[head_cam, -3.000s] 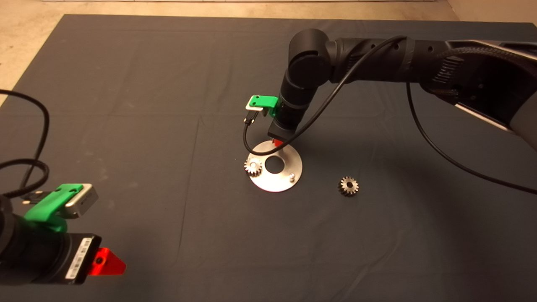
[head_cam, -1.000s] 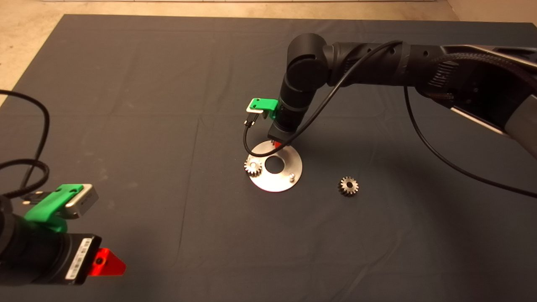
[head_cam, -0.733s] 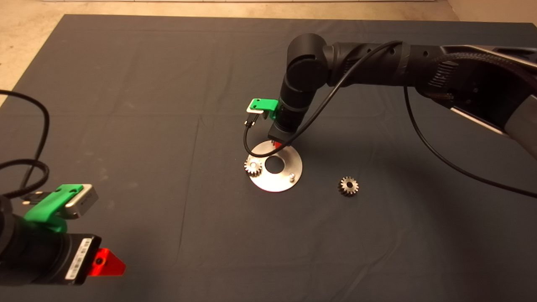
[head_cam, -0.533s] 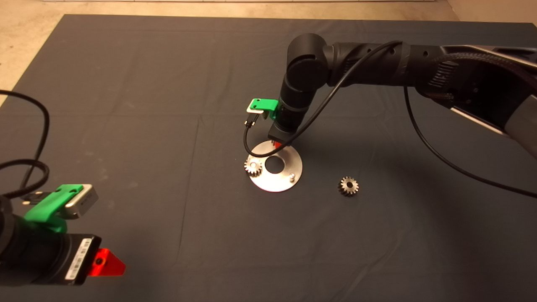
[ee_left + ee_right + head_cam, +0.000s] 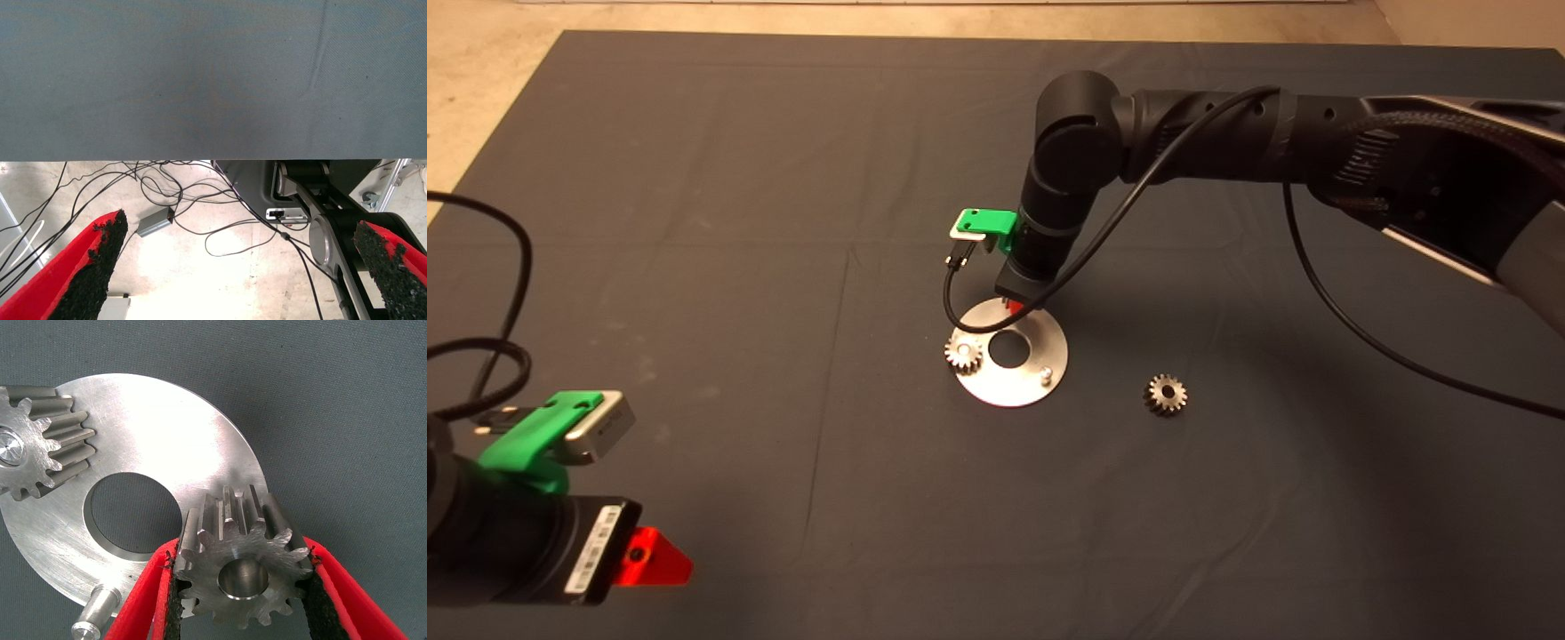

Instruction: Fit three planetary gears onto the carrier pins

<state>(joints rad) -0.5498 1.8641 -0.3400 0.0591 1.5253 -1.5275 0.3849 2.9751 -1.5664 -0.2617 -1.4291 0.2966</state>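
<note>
The right gripper is hanging over the far edge of the disc, its jaws closed onto a gear and pinching its toothed rim from both sides. Only the right wrist view is showing this grip. From above, the arm and its cable are covering the gripper almost entirely, leaving just a sliver of red at the disc's rim, and the held gear is hidden. The wrist view is also showing the held gear's centre hole empty, with no pin through it, and the gear sitting above the disc's edge near the big centre hole.

A second gear is sitting on a pin at the disc's left side; the wrist view is showing the pin's flat tip filling its bore. A bare pin is standing upright at the disc's near right, and the same pin is appearing beside the right gripper's finger in the wrist view.

A third gear is lying loose on the mat, well apart to the right of the disc; only the head view is catching it.

The left gripper is waiting at the lower left of the table. Its jaws are spread wide and holding nothing, with the pads framing floor and loose cables beyond the mat's edge.
</note>
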